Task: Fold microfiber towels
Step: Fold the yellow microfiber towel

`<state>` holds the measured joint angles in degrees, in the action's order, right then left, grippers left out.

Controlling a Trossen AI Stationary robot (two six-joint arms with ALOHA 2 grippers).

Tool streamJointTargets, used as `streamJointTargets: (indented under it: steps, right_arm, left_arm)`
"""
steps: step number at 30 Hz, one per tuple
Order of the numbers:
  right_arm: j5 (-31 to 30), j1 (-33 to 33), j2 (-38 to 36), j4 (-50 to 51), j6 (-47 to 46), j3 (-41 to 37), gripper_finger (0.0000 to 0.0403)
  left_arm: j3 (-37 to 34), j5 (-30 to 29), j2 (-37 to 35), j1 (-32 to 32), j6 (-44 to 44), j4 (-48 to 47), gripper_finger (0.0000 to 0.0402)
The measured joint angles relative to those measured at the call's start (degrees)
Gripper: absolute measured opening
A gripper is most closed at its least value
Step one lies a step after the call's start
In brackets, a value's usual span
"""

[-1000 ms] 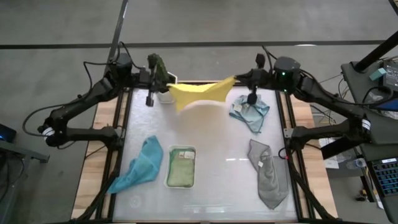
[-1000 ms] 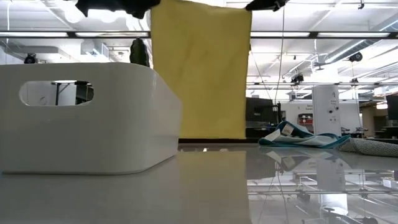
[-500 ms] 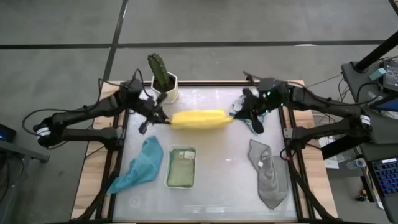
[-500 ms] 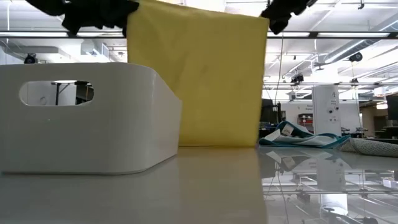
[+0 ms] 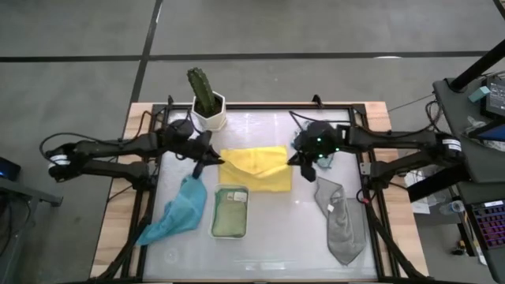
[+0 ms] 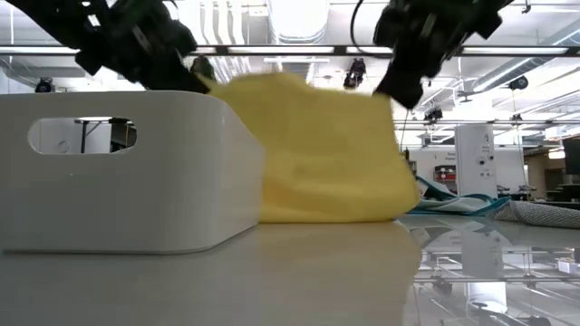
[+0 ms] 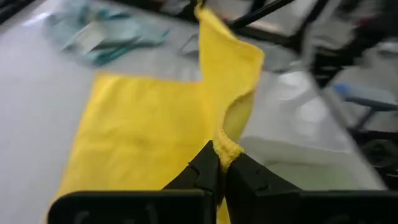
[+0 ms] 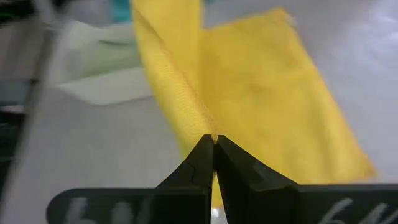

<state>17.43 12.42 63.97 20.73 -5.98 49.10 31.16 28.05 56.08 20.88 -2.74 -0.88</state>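
Note:
The yellow towel (image 5: 254,170) lies in the middle of the table, part of it spread flat and one edge raised. My left gripper (image 5: 216,162) is shut on that edge's left corner. My right gripper (image 5: 291,162) is shut on its right corner. In the low view the yellow towel (image 6: 317,158) sags between the two grippers, its lower part on the table. A pale green towel (image 5: 230,213) lies in the white tray (image 5: 230,233). A blue towel (image 5: 180,210) and a grey towel (image 5: 338,217) lie crumpled on the table. My left gripper pinches the yellow towel's left corner (image 7: 224,147) between its two fingers, coming level from the table's left. The corner is lifted; the cloth falls from it onto the table. My right gripper pinches the right corner (image 8: 207,133) between its two fingers, coming from the table's right. The edge between the two corners hangs slack over the flat part.
A potted cactus (image 5: 206,96) stands at the far edge. A teal-blue towel (image 5: 330,156) lies just behind my right gripper. The white tray (image 6: 127,172) stands close in front of the low camera. There is bare table along the near edge.
Both grippers have come down and toward the table's near edge with the yellow towel. It hung free from its top edge; now its lower part lies spread on the table and the held edge sags low above it.

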Motion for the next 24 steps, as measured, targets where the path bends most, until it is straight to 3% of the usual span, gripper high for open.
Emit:
streamJointTargets:
  steps: [4,11,17,24]
  right_arm:
    - [-4.7,1.8,5.7,-0.1,1.3,0.5,0.0008]
    - [-14.3,4.9,18.4,0.2,6.7,4.3,0.0008]
    - [-15.1,6.4,25.9,2.4,10.2,9.3,0.0008]
    - [-23.9,6.4,30.3,8.0,10.6,14.6,0.0008]
  left_arm:
    - [-0.2,-9.8,3.3,0.1,0.1,0.1,0.0]
    - [-0.4,-21.6,14.3,0.2,0.5,0.2,0.0]
    - [1.2,-26.6,21.7,0.1,0.6,0.6,0.0]
    - [2.7,-32.3,24.7,0.2,3.0,0.6,0.0]
